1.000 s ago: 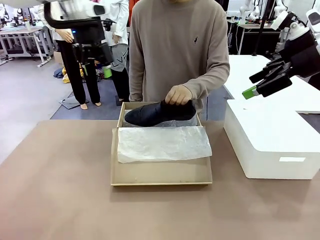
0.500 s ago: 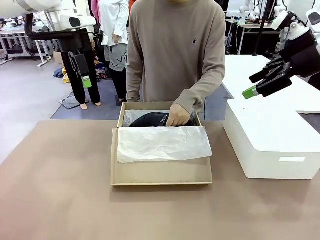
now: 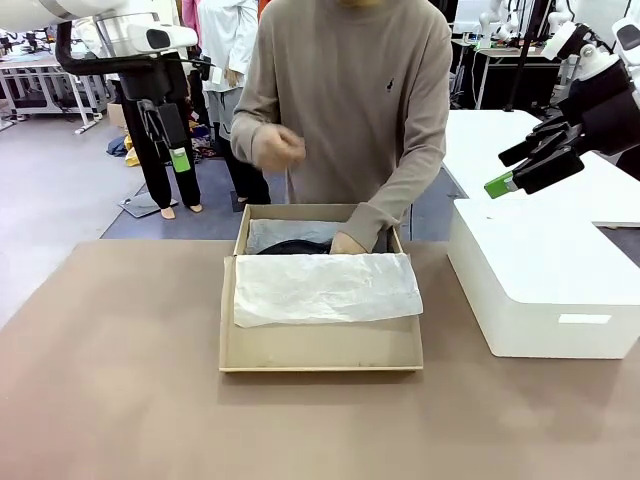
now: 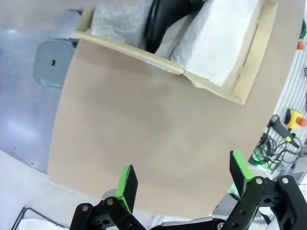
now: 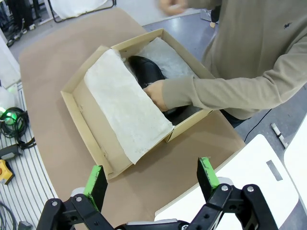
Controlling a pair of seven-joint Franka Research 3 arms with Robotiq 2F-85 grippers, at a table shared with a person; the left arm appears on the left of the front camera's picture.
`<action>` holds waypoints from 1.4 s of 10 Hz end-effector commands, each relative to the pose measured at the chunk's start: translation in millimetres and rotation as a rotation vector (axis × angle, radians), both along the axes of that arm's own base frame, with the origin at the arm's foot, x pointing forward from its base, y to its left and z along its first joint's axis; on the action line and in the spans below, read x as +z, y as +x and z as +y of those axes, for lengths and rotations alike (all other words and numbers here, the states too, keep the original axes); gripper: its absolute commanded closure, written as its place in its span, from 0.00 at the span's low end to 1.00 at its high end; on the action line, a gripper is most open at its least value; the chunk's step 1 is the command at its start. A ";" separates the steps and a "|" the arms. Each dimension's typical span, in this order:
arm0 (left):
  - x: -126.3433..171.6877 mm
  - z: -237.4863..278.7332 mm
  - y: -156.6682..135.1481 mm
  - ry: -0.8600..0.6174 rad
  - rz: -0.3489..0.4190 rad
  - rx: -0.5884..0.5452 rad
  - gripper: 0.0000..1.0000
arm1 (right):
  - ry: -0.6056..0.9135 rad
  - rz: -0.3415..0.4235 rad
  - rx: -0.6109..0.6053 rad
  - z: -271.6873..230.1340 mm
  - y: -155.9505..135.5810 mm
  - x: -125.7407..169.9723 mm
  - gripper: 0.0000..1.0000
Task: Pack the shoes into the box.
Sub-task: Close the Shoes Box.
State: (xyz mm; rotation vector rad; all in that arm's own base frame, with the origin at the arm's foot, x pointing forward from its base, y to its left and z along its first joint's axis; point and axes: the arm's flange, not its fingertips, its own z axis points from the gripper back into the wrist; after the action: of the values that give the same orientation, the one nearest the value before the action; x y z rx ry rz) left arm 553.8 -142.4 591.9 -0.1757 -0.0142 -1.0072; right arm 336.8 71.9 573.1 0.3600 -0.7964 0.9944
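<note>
A: What is packed?
B: One black glossy leather shoe (image 5: 146, 72) is laid in the tan cardboard box (image 3: 320, 345) by the counter's (image 3: 120, 400) far edge; a second cannot be told.
A: Both the left gripper (image 4: 181, 168) and right gripper (image 5: 149, 168) are held apart, empty.

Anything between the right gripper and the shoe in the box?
Yes. The person's hand rests on the shoe inside the box, and tissue paper drapes over the near half. The right gripper hangs open.

Lab: workbenches (image 3: 40, 62), cables (image 4: 274, 140), emergency-stop button (image 4: 293, 118).
</note>
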 end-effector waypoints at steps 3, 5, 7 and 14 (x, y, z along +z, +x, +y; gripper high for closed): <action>-17.9 27.5 1.0 -0.010 -0.128 -0.231 0.00 | 0.017 -0.001 0.008 0.0 1.0 0.3 0.00; -34.0 53.5 1.8 -0.099 -0.119 -0.403 0.00 | 0.017 -0.001 0.008 0.0 1.0 0.3 0.00; -44.9 71.6 2.4 -0.167 -0.090 -0.480 0.00 | 0.017 -0.001 0.008 0.0 1.0 0.3 0.00; -56.0 79.0 -1.6 -0.137 -0.042 -0.541 0.77 | 0.017 -0.001 0.008 0.0 1.0 0.3 0.00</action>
State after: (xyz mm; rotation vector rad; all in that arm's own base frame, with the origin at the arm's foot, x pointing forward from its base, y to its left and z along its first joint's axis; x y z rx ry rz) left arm 557.0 -67.8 534.2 -0.3000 -0.0803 -1.5329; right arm 336.8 71.9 573.1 0.3600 -0.7965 0.9943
